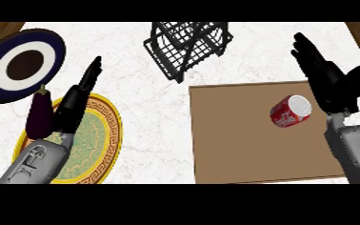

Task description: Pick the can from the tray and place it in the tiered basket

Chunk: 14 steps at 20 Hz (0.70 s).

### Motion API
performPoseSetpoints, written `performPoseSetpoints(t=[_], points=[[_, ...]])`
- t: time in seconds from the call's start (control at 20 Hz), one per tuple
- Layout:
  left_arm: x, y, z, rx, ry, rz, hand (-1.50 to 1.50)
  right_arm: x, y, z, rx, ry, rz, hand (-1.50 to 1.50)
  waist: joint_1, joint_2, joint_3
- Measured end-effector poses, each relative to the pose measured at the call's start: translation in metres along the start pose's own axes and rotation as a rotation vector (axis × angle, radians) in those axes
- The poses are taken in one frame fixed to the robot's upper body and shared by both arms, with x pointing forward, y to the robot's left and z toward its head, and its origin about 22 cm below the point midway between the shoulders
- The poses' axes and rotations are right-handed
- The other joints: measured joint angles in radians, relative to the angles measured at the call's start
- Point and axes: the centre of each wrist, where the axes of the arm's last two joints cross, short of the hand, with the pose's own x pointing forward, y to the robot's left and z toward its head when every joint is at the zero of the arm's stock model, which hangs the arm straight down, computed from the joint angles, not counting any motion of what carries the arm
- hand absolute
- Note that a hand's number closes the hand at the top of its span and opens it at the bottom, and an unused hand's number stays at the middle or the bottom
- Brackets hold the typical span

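A red can (290,111) with a silver top stands upright on the brown tray (239,138), near the tray's right side. My right hand (325,78) is open just right of the can, fingers straight and pointing away, not touching it. The black wire tiered basket (186,45) stands at the back centre of the counter, beyond the tray's far left corner. At the left, my left hand (77,97) is open with straight fingers, held over a yellow-rimmed plate.
A yellow and green patterned plate (105,143) lies at the lower left, with a dark purple eggplant (40,116) at its left rim. A dark blue and white plate (28,64) sits at the far left. White counter (151,124) separates plate and tray.
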Motion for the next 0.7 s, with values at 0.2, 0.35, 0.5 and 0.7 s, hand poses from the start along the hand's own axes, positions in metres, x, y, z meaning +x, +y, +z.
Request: performPoseSetpoints(t=[0.2,0.35,0.5,0.7], points=[[-0.006,0.003,0.007,0.018,0.083,0.067,0.00,0.023,0.026,-0.004,0.076,-0.121,-0.019,1.50,-0.010,-0.030,0.016],[-0.012,0.014,0.014,0.042,0.160,0.130,0.00,0.037,0.029,-0.001,0.075,-0.200,0.070,1.50,-0.020,-0.044,0.013],[-0.017,0.017,0.021,0.054,0.224,0.191,0.00,0.016,0.022,0.006,-0.172,-0.086,0.105,-1.50,-0.037,-0.052,0.017],[-0.014,0.025,0.032,0.046,0.263,0.241,0.00,0.011,0.045,0.023,-0.343,-0.081,0.136,-1.50,-0.032,-0.052,0.021]])
